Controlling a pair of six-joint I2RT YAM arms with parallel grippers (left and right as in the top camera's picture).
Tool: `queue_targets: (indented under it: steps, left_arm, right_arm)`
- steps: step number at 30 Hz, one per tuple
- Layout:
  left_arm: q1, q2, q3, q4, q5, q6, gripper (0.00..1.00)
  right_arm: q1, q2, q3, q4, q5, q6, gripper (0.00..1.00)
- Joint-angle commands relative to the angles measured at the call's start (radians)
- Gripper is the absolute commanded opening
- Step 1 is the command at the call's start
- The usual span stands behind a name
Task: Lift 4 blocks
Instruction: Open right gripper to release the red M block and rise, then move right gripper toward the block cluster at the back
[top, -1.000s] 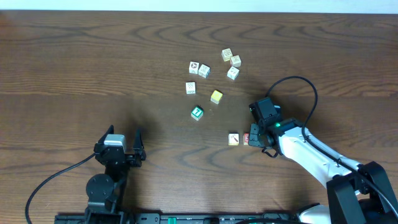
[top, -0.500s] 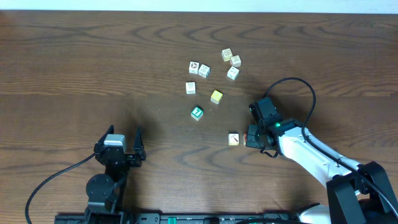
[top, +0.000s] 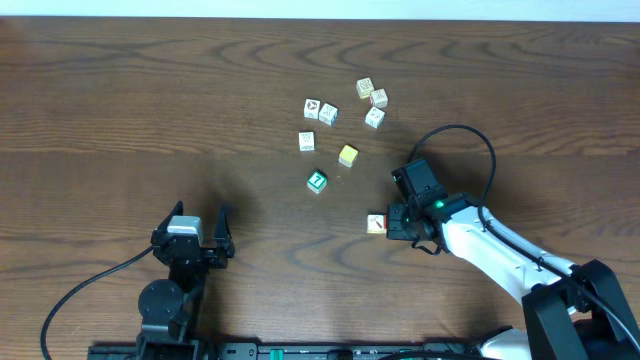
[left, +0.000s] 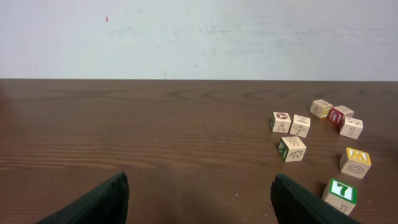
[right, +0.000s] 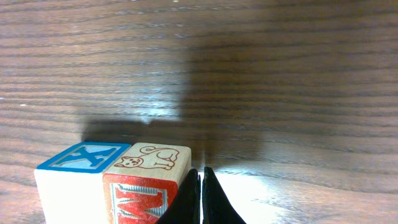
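Right claw (right: 201, 194) is pressed shut on nothing, tips down at the surface (right: 280, 74) and right up against the side of the red-letter block (right: 146, 186), which sits flush with the blue-X block (right: 78, 174). My guess is it's set up to nudge, not grab. The green block (top: 317, 181) and yellow block (top: 347, 155) sit loose further out, and the left claw (left: 199, 211) is spread wide, parked well clear, probably to keep out of the way.

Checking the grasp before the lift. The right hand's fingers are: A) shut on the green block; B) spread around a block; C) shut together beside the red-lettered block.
C: the right wrist view shows the right hand shut, nothing between its fingers, beside the red-lettered block.
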Motion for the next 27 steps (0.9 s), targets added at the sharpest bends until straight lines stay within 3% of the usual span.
queue_targets:
  steps: [1, 15, 21, 27]
  left_arm:
    - [-0.002, -0.004, -0.011, -0.044, -0.016, -0.005, 0.73]
    - [-0.002, -0.004, -0.011, -0.044, -0.016, -0.005, 0.73]
    - [-0.002, -0.004, -0.011, -0.044, -0.016, -0.005, 0.73]
    - [-0.002, -0.004, -0.011, -0.044, -0.016, -0.005, 0.73]
  right_arm:
    - [0.016, 0.011, 0.015, 0.011, 0.021, -0.03, 0.03]
    - [0.016, 0.01, 0.022, 0.002, 0.186, 0.007, 0.1]
    - [0.014, 0.01, 0.097, -0.045, 0.304, -0.006, 0.29]
    - [0.012, 0.01, 0.195, -0.049, 0.249, -0.07, 0.53]
